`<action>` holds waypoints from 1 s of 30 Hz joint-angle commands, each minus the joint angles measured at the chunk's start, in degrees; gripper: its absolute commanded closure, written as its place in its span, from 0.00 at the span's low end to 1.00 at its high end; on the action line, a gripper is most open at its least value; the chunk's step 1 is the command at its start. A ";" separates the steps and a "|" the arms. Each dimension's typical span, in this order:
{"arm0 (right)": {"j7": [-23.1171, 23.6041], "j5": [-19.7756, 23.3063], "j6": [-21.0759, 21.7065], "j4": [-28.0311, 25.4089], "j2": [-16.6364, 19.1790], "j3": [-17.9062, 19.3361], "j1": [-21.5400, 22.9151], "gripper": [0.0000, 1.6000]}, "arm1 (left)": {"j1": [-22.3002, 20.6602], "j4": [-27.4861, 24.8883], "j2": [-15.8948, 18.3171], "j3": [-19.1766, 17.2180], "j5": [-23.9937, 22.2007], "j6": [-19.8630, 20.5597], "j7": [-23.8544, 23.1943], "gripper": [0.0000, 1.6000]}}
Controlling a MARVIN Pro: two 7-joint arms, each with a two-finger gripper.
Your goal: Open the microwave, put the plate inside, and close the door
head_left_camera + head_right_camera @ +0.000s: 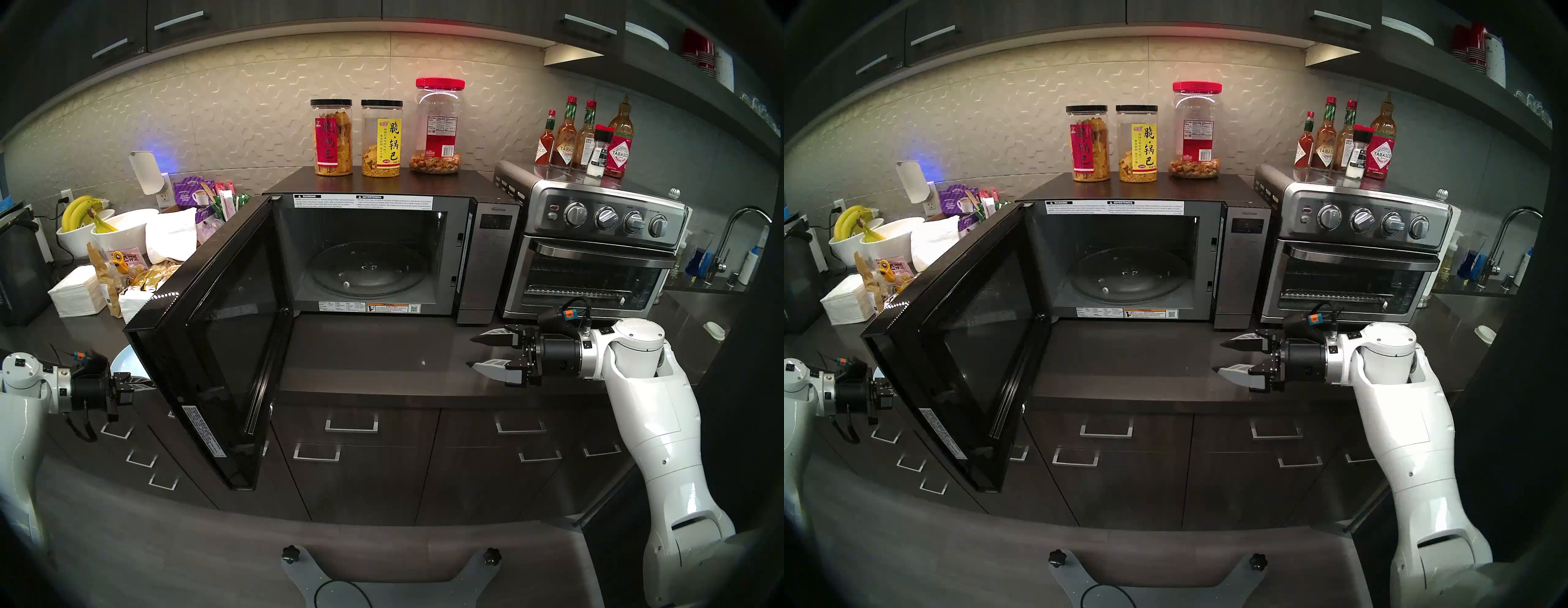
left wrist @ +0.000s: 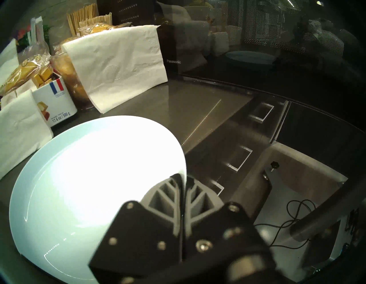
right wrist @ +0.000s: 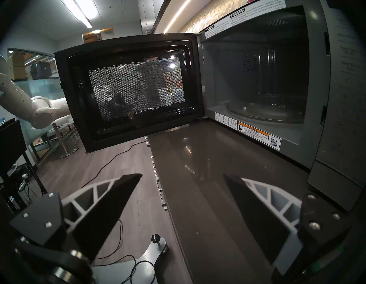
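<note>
Pale blue plate [image 2: 79, 188] on desk [image 1: 373, 352] at door's [image 1: 220, 339] 9 o'clock, left fingers [image 2: 168, 190] pinched on its rim: lift level, swing round door edge into microwave [image 1: 373, 250] cavity; right fingers [image 1: 494, 337] wide, empty.

Microwave [image 1: 488, 263]: large black box sitting at the back of the worktop [image 1: 382, 352], cavity showing a bare glass turntable. Door [image 1: 220, 339]: black-framed dark glass, hanging wide open to the microwave's left. Plate [image 2: 79, 188]: round, pale blue-white, lying behind the open door, rim sitting between closed gripper fingers.
</note>
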 commanded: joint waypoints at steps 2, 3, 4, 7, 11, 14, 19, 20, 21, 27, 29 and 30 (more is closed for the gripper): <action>0.70 0.47 0.05 -0.54 0.14 0.08 0.84 0.00 | 2.37 -4.36 0.10 -2.58 -1.52 0.16 -1.56 1.00; 0.68 0.46 0.05 -0.54 0.13 0.09 0.83 0.00 | 3.02 -5.62 0.11 -3.19 -1.82 0.38 -1.84 1.00; 0.67 0.46 0.05 -0.55 0.13 0.09 0.83 0.00 | 3.50 -6.55 0.14 -3.63 -1.99 0.58 -1.84 1.00; 0.66 0.45 0.05 -0.55 0.12 0.10 0.82 0.00 | 4.91 -9.17 0.17 -5.19 -2.50 1.22 -1.84 1.00; 0.65 0.44 0.04 -0.56 0.12 0.10 0.82 0.00 | 7.08 -12.70 0.03 -7.47 -3.17 2.20 -1.84 1.00; 0.66 0.44 0.05 -0.55 0.12 0.10 0.82 0.00 | 8.55 -15.03 -0.22 -9.03 -3.51 3.15 -1.84 1.00; 0.69 0.45 0.05 -0.54 0.12 0.09 0.83 0.00 | 10.79 -18.23 -0.57 -11.54 -3.75 4.72 -1.84 1.00; 0.69 0.45 0.05 -0.54 0.12 0.09 0.83 0.00 | 11.05 -18.74 -0.55 -11.95 -3.86 4.85 -1.84 1.00; 0.69 0.45 0.05 -0.54 0.12 0.09 0.83 0.00 | 11.38 -19.30 -0.57 -12.37 -3.90 5.10 -1.84 1.00; 0.69 0.45 0.05 -0.54 0.12 0.10 0.83 0.00 | 12.78 -22.37 -0.41 -14.31 -4.35 6.48 -1.84 1.00; 0.68 0.45 0.05 -0.55 0.12 0.10 0.83 0.00 | 13.24 -23.41 -0.27 -14.92 -4.51 6.78 -1.84 1.00; 0.68 0.44 0.05 -0.55 0.12 0.10 0.83 0.00 | 13.49 -24.01 -0.19 -15.27 -4.59 6.94 -1.84 1.00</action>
